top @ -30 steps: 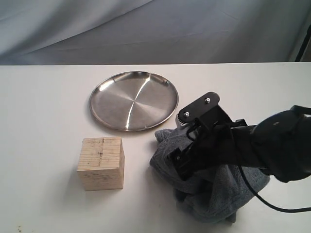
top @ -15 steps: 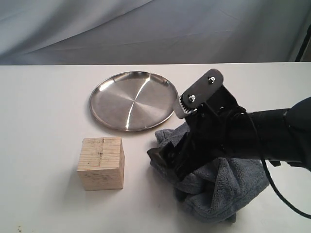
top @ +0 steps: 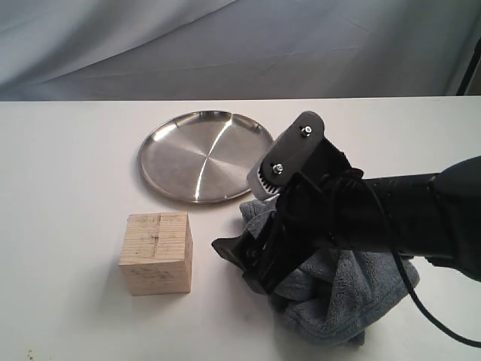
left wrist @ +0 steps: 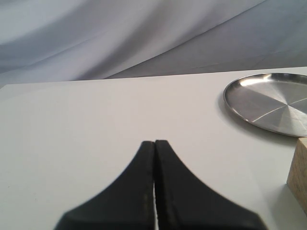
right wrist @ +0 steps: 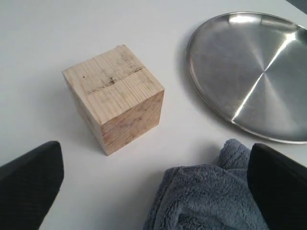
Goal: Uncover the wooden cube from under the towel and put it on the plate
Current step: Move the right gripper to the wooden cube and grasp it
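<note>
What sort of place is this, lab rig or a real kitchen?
Probably a lab test bench: a bare white table, a draped grey backdrop, and only staged props on it, the plate, wooden cube and towel.

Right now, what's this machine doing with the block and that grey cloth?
The wooden cube sits uncovered on the table, in front of the plate, which is empty. The towel lies crumpled beside the cube. The right gripper hovers at the towel's edge with its jaws open, facing the cube and holding nothing. The left gripper is shut on nothing. The cube is not yet on the plate.
</note>
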{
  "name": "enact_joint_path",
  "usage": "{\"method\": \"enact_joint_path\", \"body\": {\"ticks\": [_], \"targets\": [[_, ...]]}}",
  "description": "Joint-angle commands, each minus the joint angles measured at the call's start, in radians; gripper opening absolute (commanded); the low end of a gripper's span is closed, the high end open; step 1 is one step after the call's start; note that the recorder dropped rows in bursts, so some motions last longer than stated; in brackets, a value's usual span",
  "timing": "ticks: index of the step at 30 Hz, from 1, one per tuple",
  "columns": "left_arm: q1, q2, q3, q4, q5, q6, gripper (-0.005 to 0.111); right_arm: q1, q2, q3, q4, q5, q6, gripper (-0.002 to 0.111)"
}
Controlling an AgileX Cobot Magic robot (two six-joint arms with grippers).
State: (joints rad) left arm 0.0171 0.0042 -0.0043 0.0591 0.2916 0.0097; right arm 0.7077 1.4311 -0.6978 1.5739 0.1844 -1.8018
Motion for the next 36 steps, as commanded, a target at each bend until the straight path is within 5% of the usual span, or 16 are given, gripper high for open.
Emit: {"method": "enact_joint_path", "body": {"ticks": [1, 3, 4, 6, 8, 15, 18, 21, 25, 36], "targets": [[-0.006, -0.004, 0.004, 0.004, -0.008, 0.001, 0.0, 0.004, -0.004, -0.05, 0.007, -0.003, -0.105, 0.08], [-0.006, -0.004, 0.004, 0.004, -0.008, 0.001, 0.0, 0.004, -0.004, -0.076, 0.002, -0.003, -0.158, 0.063], [-0.006, -0.004, 0.004, 0.004, -0.008, 0.001, 0.0, 0.004, -0.004, -0.106, 0.002, -0.003, -0.167, 0.04], [-0.006, -0.004, 0.004, 0.004, -0.008, 0.001, 0.0, 0.004, -0.004, -0.144, 0.002, 0.014, -0.167, 0.013], [-0.006, -0.004, 0.004, 0.004, -0.008, -0.001, 0.0, 0.004, 0.007, -0.179, 0.002, 0.068, -0.165, 0.0], [-0.006, -0.004, 0.004, 0.004, -0.008, -0.001, 0.0, 0.004, 0.253, -0.357, -0.146, 0.356, -0.141, 0.0], [-0.006, -0.004, 0.004, 0.004, -0.008, 0.001, 0.0, 0.002, 0.376, -0.484, -0.367, 0.478, 0.064, 0.0], [-0.006, -0.004, 0.004, 0.004, -0.008, 0.001, 0.0, 0.001, 0.443, -0.565, -0.617, 0.497, 0.315, 0.0], [-0.006, -0.004, 0.004, 0.004, -0.008, 0.001, 0.0, 0.001, 0.485, -0.615, -0.829, 0.541, 0.417, 0.0], [-0.006, -0.004, 0.004, 0.004, -0.008, -0.001, 0.0, 0.001, 0.497, -0.618, -0.86, 0.377, 0.443, 0.0]]}}
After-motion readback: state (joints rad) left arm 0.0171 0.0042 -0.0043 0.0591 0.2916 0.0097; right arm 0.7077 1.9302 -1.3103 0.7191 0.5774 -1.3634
